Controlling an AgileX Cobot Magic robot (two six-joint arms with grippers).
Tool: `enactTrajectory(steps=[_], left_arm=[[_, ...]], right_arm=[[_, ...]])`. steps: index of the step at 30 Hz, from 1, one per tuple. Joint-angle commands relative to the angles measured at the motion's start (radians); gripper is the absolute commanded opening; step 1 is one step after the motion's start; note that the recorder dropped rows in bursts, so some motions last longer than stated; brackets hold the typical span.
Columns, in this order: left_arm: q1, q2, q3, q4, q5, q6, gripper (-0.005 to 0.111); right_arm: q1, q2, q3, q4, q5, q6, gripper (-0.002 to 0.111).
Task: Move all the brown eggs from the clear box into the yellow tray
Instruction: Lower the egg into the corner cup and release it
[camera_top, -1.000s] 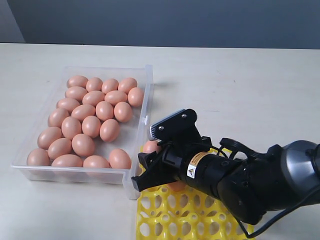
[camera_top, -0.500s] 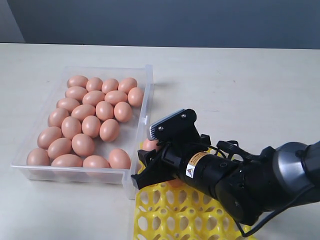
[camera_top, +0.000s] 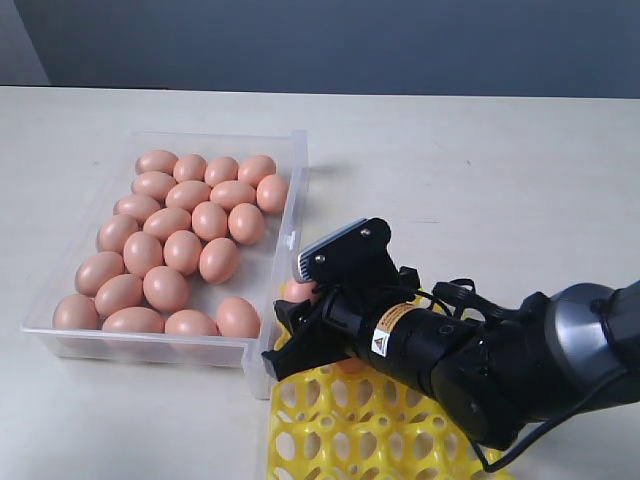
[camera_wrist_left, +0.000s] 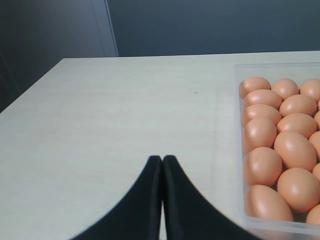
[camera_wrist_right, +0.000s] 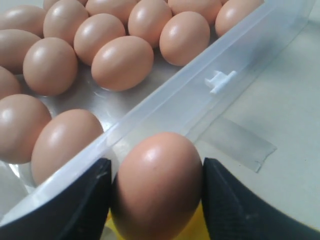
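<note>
Right now my right gripper (camera_wrist_right: 156, 192) clamps one brown egg (camera_wrist_right: 157, 180) between its two black fingers (camera_wrist_right: 75, 205), one pad on each side of the shell. That egg hangs just outside the long wall of the clear box (camera_wrist_right: 200, 105), not far from the wall's small tab (camera_wrist_right: 220, 80), and over a corner of the yellow tray (camera_top: 340, 425). Most of the other brown eggs (camera_top: 185, 235) lie packed together inside the clear box. My left gripper (camera_wrist_left: 162, 162) is pressed shut with nothing in it, above bare table (camera_wrist_left: 115, 115) beside the box.
</note>
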Motion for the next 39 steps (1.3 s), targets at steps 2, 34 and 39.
enactTrajectory(steps=[2,34,39], left_arm=[[-0.005,-0.005,0.004,0.0,-0.011,0.0,0.0],[-0.005,-0.005,0.004,0.0,-0.011,0.0,0.0],[-0.005,-0.005,0.004,0.0,-0.011,0.0,0.0]], right_arm=[[0.003,0.005,-0.006,0.0,0.022,-0.031,0.048],[0.003,0.005,-0.006,0.137,0.01,-0.115,0.054],[0.003,0.005,-0.006,0.137,0.005,-0.115,0.062]])
